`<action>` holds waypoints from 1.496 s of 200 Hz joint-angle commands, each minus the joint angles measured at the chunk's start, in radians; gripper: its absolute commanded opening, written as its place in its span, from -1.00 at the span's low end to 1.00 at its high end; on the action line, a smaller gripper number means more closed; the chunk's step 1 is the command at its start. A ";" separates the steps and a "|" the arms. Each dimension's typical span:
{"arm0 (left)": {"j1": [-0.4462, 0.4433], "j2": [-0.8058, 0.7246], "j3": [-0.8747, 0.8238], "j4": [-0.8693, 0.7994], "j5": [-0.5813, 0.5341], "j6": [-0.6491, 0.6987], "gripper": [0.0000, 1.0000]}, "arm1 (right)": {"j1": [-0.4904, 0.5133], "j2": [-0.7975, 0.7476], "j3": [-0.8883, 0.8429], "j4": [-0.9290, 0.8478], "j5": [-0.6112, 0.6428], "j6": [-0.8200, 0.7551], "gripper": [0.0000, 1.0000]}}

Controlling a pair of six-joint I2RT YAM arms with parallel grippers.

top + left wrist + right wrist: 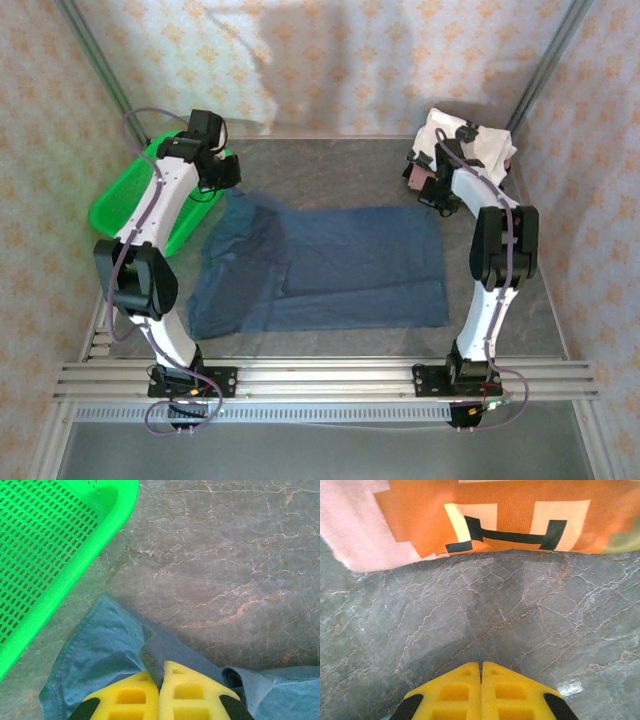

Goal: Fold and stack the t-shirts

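A dark slate-blue t-shirt [340, 265] lies spread across the middle of the table, its left part bunched and partly folded. My left gripper [222, 182] is at the shirt's far left corner. In the left wrist view its yellow fingers [190, 695] are shut on a raised fold of the blue cloth [95, 650]. My right gripper [433, 197] is near the shirt's far right corner, and its jaws [481, 666] are shut on the edge of the blue cloth. Just beyond lies the orange printed t-shirt [520, 500]. A white t-shirt [480, 145] sits on that pile at the back right.
A green plastic mesh basket [135, 200] stands tilted at the far left, close to my left gripper, and its rim [75, 565] reaches almost to the blue cloth. Patterned walls close in the back and sides. The grey stone tabletop [330, 165] is bare behind the blue shirt.
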 commanded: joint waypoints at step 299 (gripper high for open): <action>0.030 -0.741 -1.037 0.170 0.173 -0.319 -1.00 | 0.001 -0.351 -0.569 0.125 0.009 0.023 -1.00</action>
